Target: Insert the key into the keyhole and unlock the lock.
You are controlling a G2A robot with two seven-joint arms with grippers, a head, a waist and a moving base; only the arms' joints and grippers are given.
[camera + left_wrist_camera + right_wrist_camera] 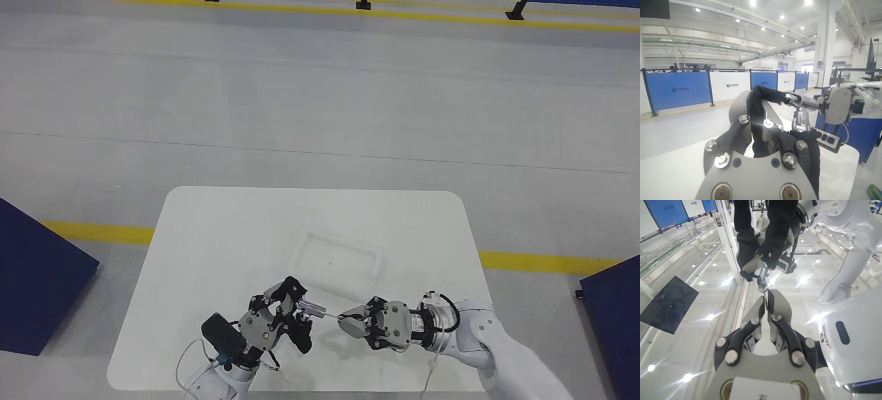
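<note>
Right claw [767, 297] pinches the key [765, 300] at the keyhole [762, 287] of the lock [764, 273] clamped in left claw [795, 115].

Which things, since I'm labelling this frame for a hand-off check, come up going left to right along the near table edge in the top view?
left end effector, shut on the lock → lock → key → right end effector, shut on the key.

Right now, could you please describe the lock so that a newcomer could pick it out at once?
Near the robot-side edge of the white table, two grippers meet. The lock is held by the left gripper; it is the thick shiny chrome cylinder, unlike the thin key in the right gripper.
</note>
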